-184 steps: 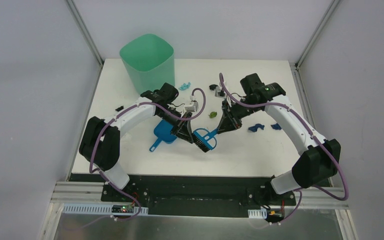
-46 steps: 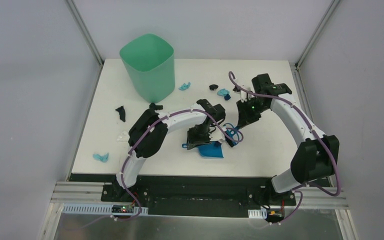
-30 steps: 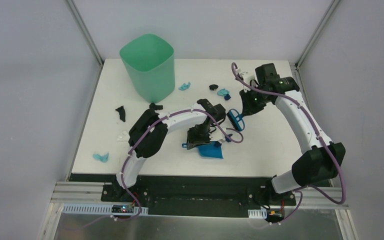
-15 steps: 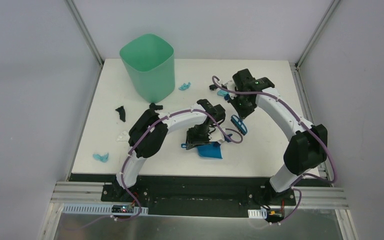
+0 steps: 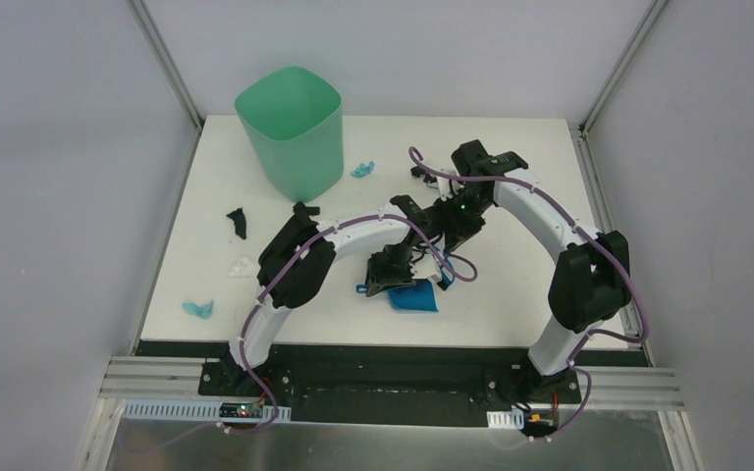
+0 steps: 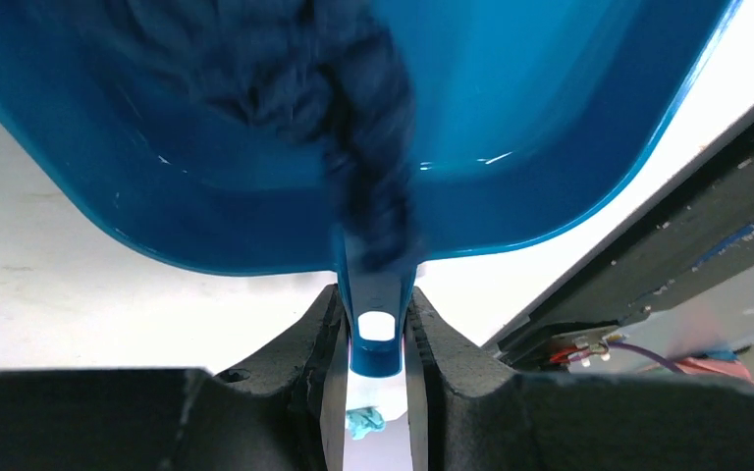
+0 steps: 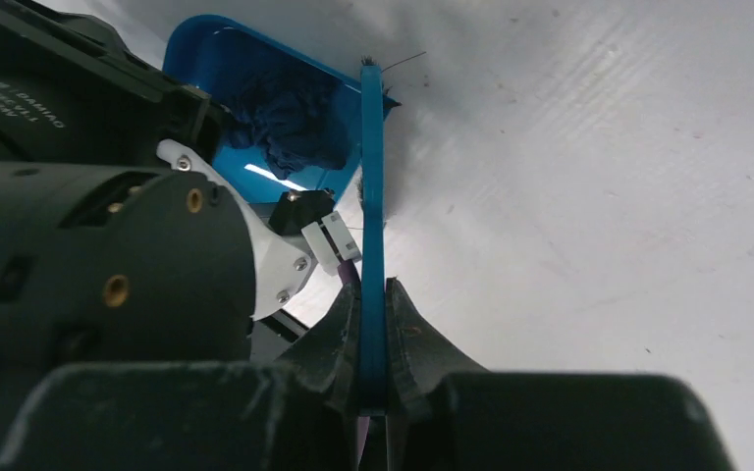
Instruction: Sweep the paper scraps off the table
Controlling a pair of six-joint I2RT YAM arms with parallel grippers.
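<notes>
Worktop [image 5: 520, 285]: flat, matte white, with a black front edge. Bin [image 5: 295, 132]: mint-green plastic, rounded-square, upright at the far left.

Dustpan [image 5: 414, 296]: glossy blue plastic, a shallow scoop with a thin flat handle, sitting front-centre on the worktop.

Paper scraps [image 5: 361, 169]: small crumpled wads lying loose on the worktop.
- A light blue one lay near the bin.
- A black wad [image 5: 239, 223] and a white wad [image 5: 241, 265] lay toward the left edge.
- Another light blue wad [image 5: 196, 309] lay at the front left.

Left tool [image 6: 376, 343]: fingers drawn in narrow, clamped on the dustpan's handle from both flat sides.

Right tool [image 7: 372, 343]: nearly closed, pinching the hand brush [image 7: 371, 226] by its thin blue handle, seen edge-on. The dark bristles at the far end were just beside the dustpan's rim; I could not tell whether they touched.

Only the top view showed the bin and most of the scattered wads. Only the wrist views showed each grip and a dark blue wad [image 7: 290, 123] lying inside the pan, blurred in the left wrist view.
</notes>
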